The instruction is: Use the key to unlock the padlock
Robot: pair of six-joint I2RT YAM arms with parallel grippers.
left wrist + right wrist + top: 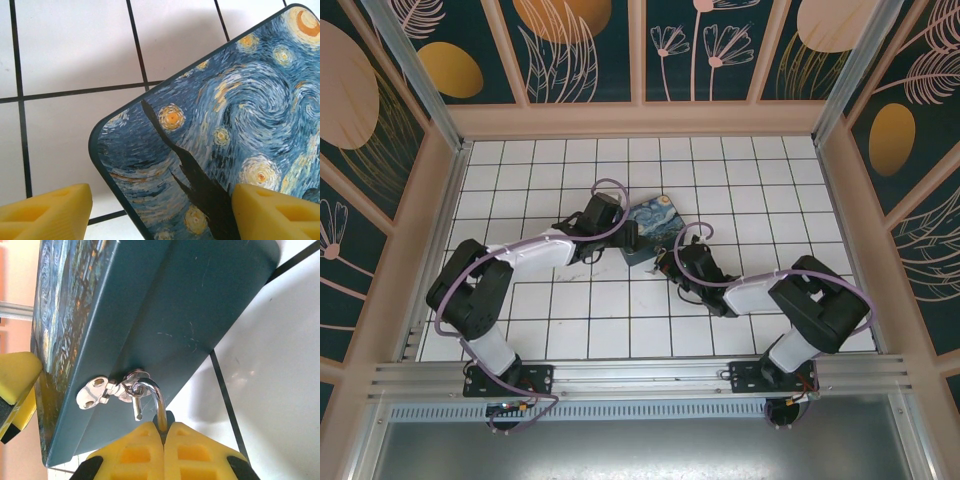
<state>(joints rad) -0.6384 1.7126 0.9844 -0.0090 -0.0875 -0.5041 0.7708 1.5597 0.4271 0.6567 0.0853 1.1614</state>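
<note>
Padlock (155, 392) looking popped already, going by the right wrist view: short leg of the shackle dangling free in the air, long leg running down between the yellow fingers. Hooked through the ring of the hasp (97, 392) on the side of the Starry Night box (200, 305), so not off yet. Lock body mostly buried in the grip, key possibly in there too, can't tell.

Right gripper (163, 432) clamped fully closed on that long shackle leg, sitting right under the hasp and just beside the box wall. Left gripper (160, 210) spread wide at the corner of the printed lid, gripping nothing, one finger over the floor tile and the other over the lid.

Guessing unlocking pretty much done, with only unhooking the shackle from the ring left to do. Could be wrong though, tiny lock and half of it hidden.
</note>
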